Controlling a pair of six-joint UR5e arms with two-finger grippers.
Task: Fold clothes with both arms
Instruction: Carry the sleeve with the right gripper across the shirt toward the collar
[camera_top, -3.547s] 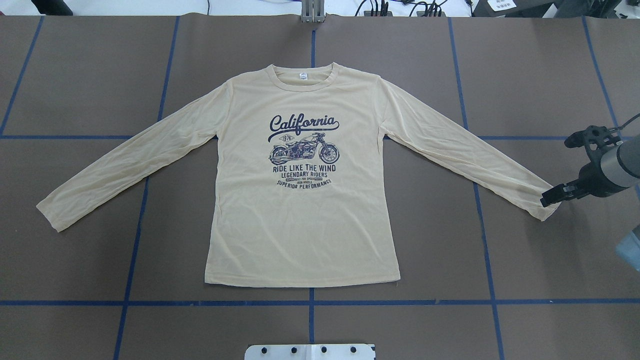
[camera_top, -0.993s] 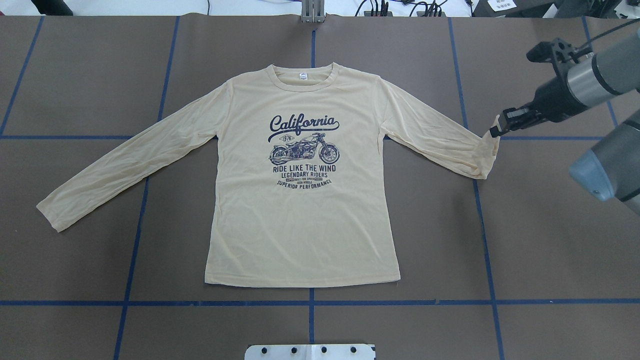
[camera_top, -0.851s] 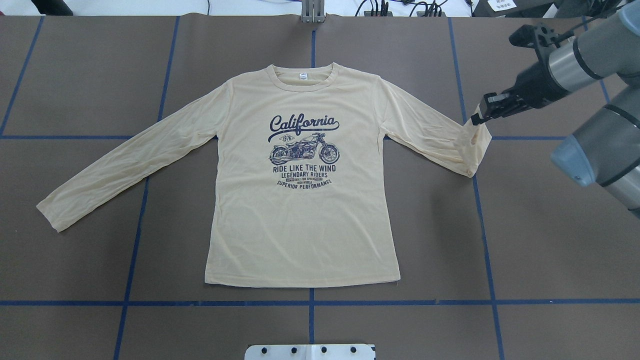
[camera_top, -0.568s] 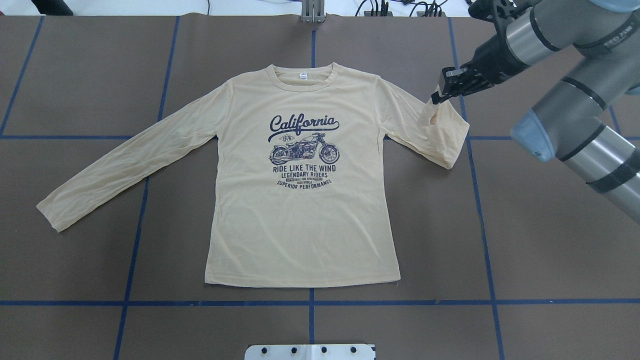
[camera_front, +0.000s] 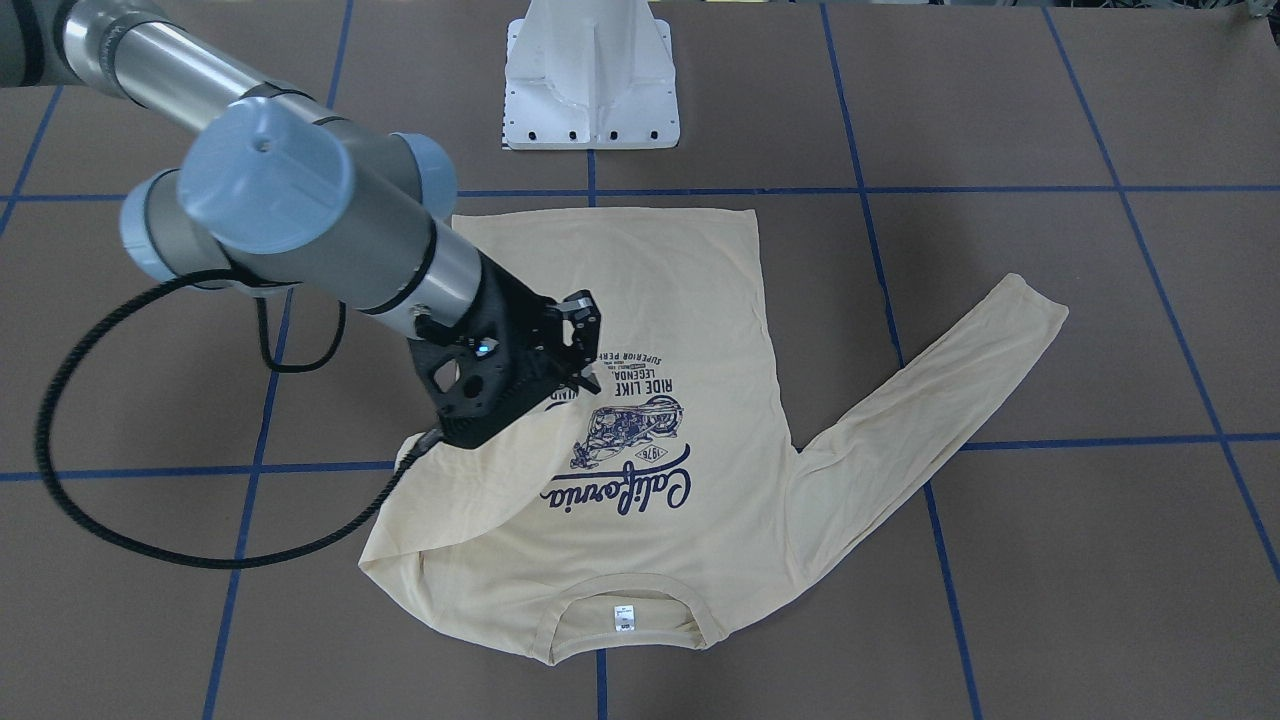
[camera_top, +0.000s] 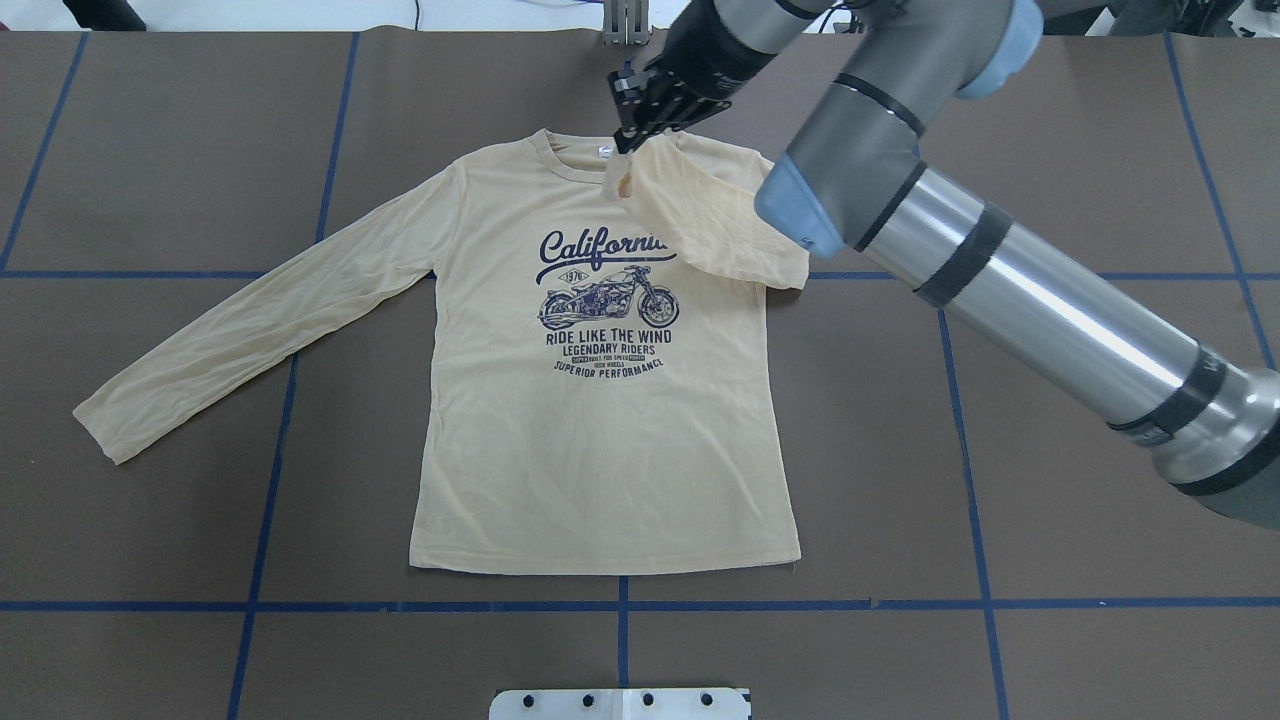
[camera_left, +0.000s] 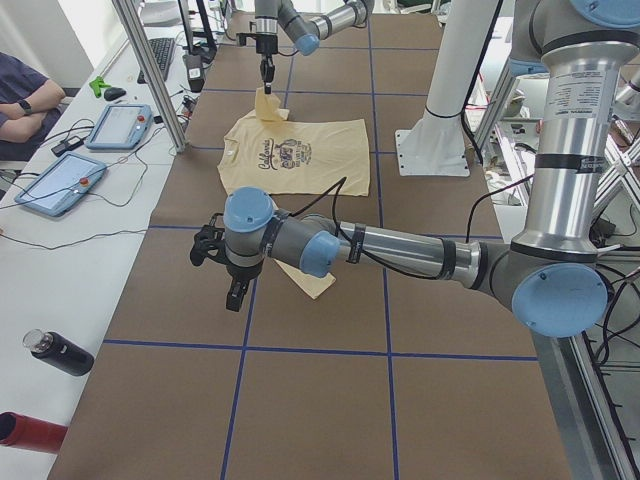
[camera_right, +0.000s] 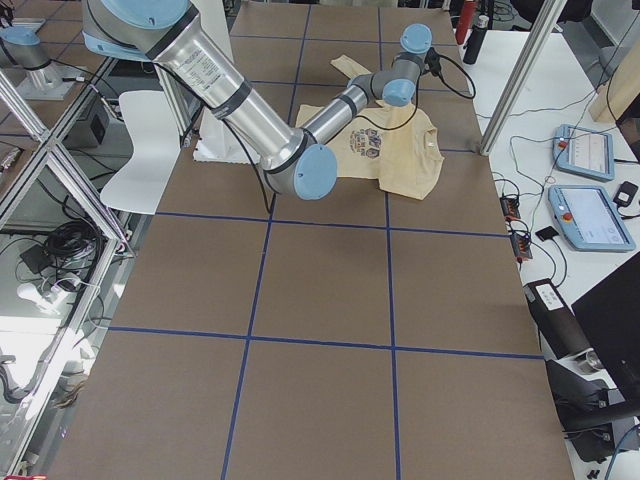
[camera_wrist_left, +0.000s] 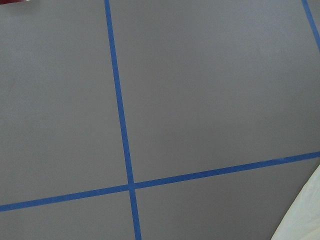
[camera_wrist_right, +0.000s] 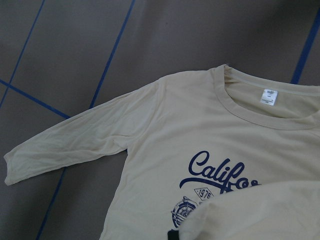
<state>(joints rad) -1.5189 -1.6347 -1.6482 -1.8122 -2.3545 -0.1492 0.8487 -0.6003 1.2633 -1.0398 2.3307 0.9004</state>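
— Where is the shirt (camera_top: 600, 450)?
— Flat on the table (camera_top: 1050, 450), print up, collar on the far side from the robot. One sleeve (camera_top: 720, 235) is doubled over the chest and covers the end of "California".
— And the grippers?
— The right gripper (camera_top: 628, 138) is clamped on that sleeve's cuff (camera_top: 622, 178), raised just beside the collar. The left gripper (camera_left: 235, 293) hangs over bare table near the end of the other sleeve (camera_left: 315, 283). Whether its fingers are apart, I cannot tell.

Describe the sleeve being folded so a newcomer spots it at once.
On the brown table lies a cream T-shirt. The sleeve is the one doubled over its chest, cuff held up by the right gripper; the other sleeve lies flat.
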